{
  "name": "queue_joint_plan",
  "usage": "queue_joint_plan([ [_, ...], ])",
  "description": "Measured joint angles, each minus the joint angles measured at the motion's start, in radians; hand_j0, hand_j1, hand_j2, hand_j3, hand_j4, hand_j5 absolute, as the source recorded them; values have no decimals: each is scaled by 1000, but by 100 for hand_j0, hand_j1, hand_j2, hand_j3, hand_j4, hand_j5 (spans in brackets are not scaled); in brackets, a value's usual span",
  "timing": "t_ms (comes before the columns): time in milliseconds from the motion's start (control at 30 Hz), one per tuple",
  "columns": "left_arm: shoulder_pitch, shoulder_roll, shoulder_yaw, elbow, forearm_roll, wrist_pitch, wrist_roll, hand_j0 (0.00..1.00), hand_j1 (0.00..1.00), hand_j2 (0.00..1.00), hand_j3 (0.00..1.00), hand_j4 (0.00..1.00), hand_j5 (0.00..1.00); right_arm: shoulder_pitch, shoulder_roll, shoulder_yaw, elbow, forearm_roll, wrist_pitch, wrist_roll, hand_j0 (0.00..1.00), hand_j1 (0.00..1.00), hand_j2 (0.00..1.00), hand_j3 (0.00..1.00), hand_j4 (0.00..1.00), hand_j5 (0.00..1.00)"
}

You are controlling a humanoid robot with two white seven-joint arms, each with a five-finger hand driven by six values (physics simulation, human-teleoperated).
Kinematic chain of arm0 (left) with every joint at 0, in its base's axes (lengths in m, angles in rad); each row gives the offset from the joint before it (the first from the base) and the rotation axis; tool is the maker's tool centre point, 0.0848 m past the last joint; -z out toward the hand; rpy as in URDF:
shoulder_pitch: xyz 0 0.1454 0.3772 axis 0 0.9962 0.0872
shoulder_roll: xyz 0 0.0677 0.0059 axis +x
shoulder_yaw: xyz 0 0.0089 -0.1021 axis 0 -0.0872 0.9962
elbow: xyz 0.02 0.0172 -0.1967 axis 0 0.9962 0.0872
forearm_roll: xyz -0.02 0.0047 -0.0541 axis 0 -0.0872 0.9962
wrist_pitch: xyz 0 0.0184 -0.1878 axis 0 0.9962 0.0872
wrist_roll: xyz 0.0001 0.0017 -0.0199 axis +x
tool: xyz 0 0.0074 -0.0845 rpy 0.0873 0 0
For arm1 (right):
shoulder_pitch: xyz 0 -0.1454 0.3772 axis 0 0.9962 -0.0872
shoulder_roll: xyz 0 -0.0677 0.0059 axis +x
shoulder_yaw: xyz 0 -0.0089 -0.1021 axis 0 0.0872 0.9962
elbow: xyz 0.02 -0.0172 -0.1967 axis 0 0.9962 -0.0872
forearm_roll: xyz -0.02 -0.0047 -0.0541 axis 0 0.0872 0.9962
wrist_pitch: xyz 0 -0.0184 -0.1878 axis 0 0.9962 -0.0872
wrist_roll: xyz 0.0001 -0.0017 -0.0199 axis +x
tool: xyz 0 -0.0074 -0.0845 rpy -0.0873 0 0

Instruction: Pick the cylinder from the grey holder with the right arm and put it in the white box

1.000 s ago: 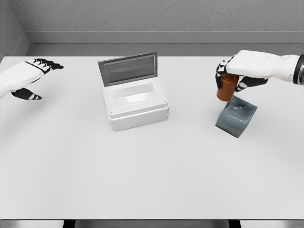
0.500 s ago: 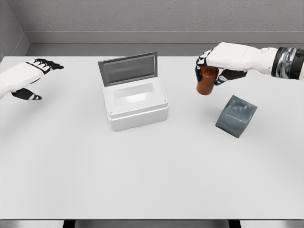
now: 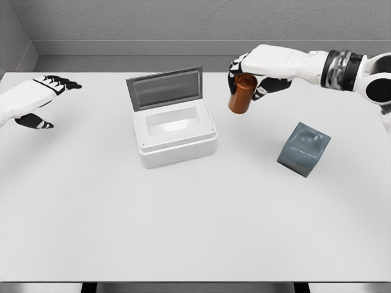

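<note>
Reaching in from the picture's right, the right hand (image 3: pixel 253 70) has its dark fingers clamped around the top of the brown cylinder (image 3: pixel 242 93), which hangs in the air slightly tilted, between the white box (image 3: pixel 175 141) and the grey holder (image 3: pixel 303 149). The cylinder is clear of the holder and just to the right of the box's open lid (image 3: pixel 165 88), not yet over the box's hollow. The lid stands up at the back of the box. The holder sits tilted on the white table (image 3: pixel 195 226), well apart from the box, with a shallow dent in its top face. The left hand (image 3: pixel 38 97) hovers at the table's far left, fingers spread and holding nothing. Behind the table runs a pale grey ledge and a rough grey wall (image 3: pixel 183 21)
</note>
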Motion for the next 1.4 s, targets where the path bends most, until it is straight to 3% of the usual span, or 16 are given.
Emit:
queue_joint_plan([
  [800,0,0,0,-5,0,0,0,100,100,100,100,100,100,-48,180,20,147,75,0,0,38,38,38,38,38,38],
  [1267,0,0,-1,-5,0,0,0,100,100,100,100,100,100,-55,250,52,161,102,10,0,39,39,39,39,39,39],
  [1300,0,0,-1,-5,0,0,0,100,100,100,100,100,100,-57,252,54,160,103,16,0,65,65,65,65,65,65],
  [1333,0,0,-1,-5,0,0,0,100,100,100,100,100,100,-58,254,55,161,104,25,0,100,100,100,100,100,100],
  [1400,0,0,-1,-5,0,0,0,100,100,100,100,100,100,-58,258,57,160,104,49,0,100,100,100,100,100,100],
])
